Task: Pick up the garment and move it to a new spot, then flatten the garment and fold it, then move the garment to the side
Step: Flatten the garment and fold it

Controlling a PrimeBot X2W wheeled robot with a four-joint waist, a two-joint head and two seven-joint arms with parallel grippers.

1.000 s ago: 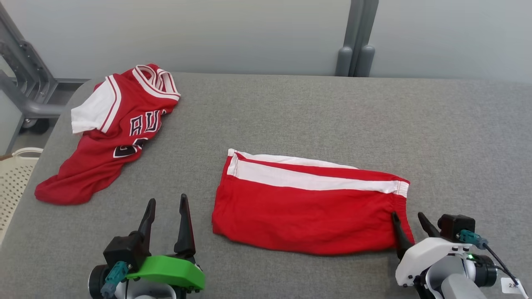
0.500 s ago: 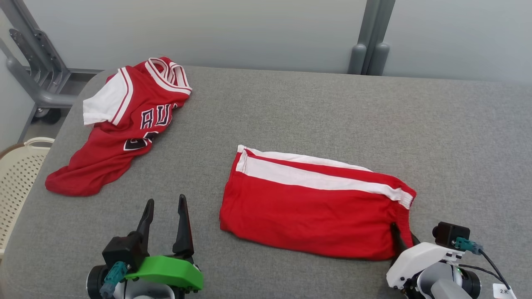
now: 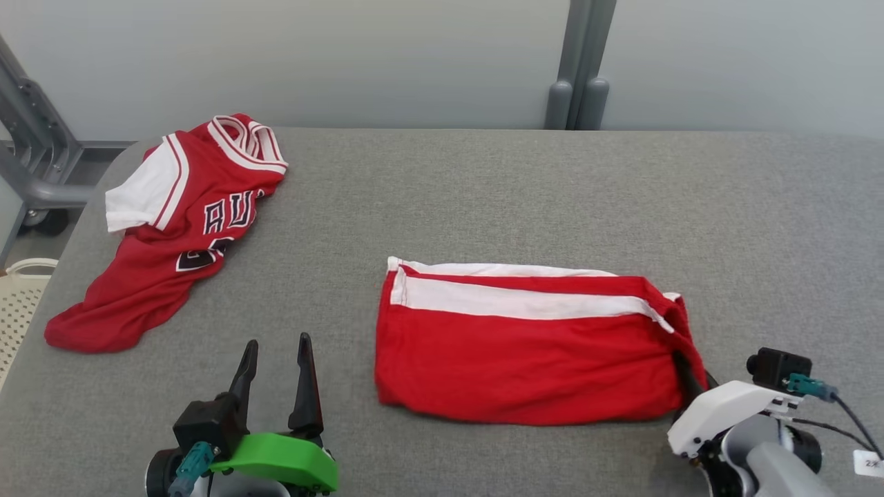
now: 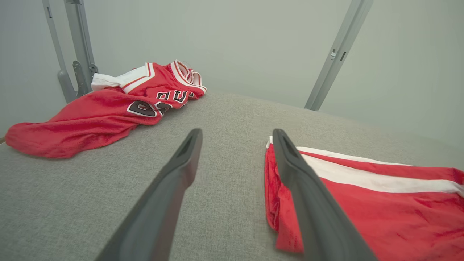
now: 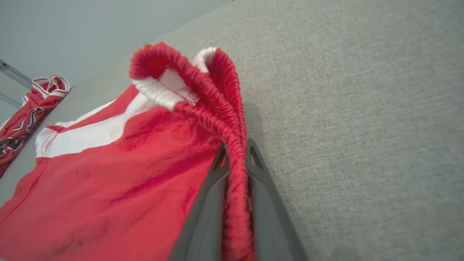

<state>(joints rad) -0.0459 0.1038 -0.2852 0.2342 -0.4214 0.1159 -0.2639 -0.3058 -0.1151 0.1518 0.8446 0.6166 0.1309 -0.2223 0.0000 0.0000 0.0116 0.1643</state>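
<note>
At shorts (image 3: 525,359) edge, R tool (image 5: 235,148) clamped.

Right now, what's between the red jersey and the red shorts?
Just bare grey tabletop. The head view shows nothing lying on the stretch from the jersey to the shorts.

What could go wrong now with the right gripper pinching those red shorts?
The right gripper pinches only the elastic waistband of the shorts, so the cloth may slip out on lifting. The left gripper is open, beside the shorts and not touching them; a one-sided pull could undo the fold.
</note>
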